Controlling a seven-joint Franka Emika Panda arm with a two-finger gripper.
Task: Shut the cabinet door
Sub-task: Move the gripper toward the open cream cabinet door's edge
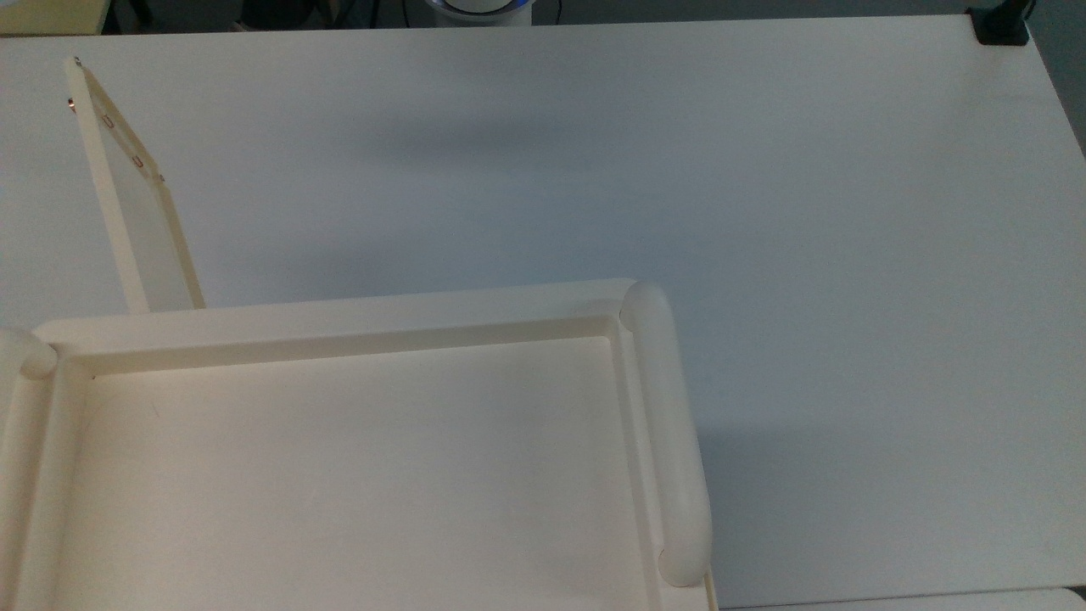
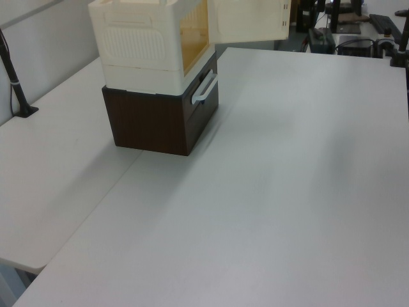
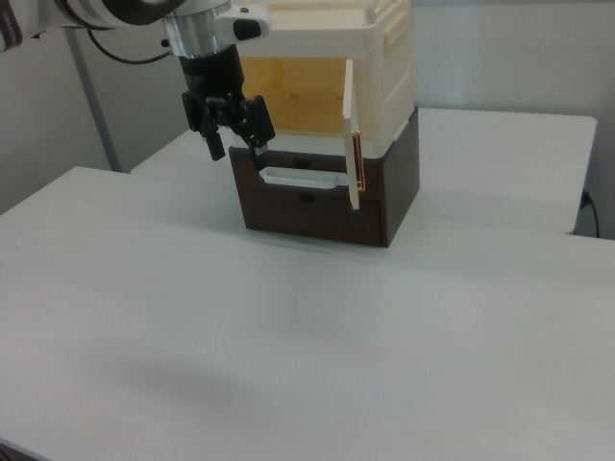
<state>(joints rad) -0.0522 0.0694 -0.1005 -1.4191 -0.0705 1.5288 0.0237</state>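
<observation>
The cabinet [image 3: 389, 67] is a cream-white box standing on a dark brown base; its recessed tray top [image 1: 382, 318] takes up the top view's lower left. The cabinet door [image 3: 352, 134] stands swung wide open, edge-on in the right view, with copper clips along its edge. The door [image 1: 136, 204] juts out from the cabinet's left front corner in the top view, and in the left view the door [image 2: 249, 22] sticks out to the right of the cabinet [image 2: 137, 45]. My gripper [image 3: 237, 144] hangs open and empty in front of the cabinet opening, left of the door and apart from it.
The brown base [image 3: 317, 206] has a drawer with a white handle [image 2: 204, 88]. The white table [image 1: 764, 212] spreads wide in front of the cabinet. A black clamp [image 1: 1001, 25] sits at the table's far right corner, and a black pole [image 2: 16, 83] stands at the left view's left edge.
</observation>
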